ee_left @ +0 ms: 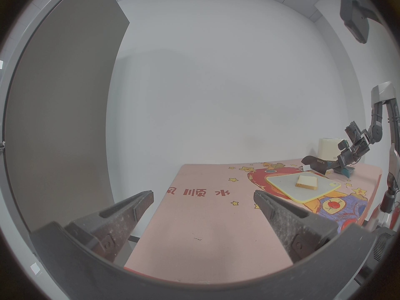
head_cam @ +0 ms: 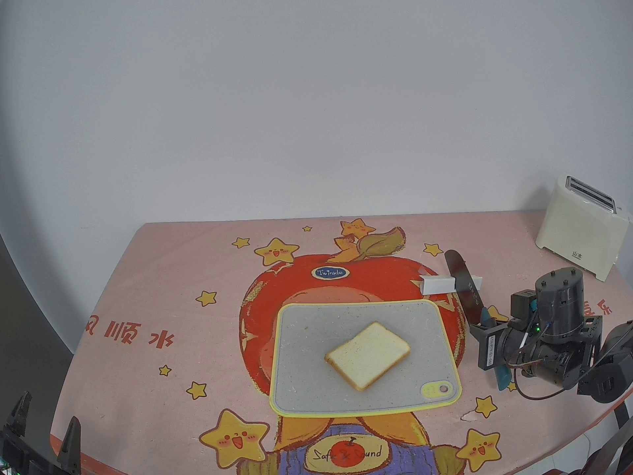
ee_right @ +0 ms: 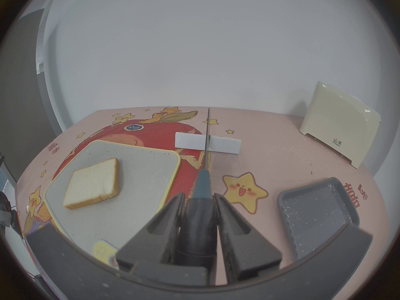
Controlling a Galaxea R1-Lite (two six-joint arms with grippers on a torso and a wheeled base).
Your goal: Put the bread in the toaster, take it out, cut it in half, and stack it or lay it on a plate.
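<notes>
Bread slice [head_cam: 367,355] flat on grey cutting board [head_cam: 310,338], cream toaster [head_cam: 580,235] well apart, knife [head_cam: 469,298] in right claw [ee_right: 199,196]

The pink worktop [head_cam: 165,278] carries a row of red characters [head_cam: 128,333] near its left edge, and a further red group [head_cam: 601,307] at its right edge, partly hidden. A blue oval badge [head_cam: 330,272] with pale lettering sits on the big apple picture [head_cam: 264,298]. Dark handwritten script [head_cam: 321,456] runs across the small emblem at the near edge. The toaster [head_cam: 580,229] bears a small dark mark [head_cam: 578,256] low on its side, reading 山本.
</notes>
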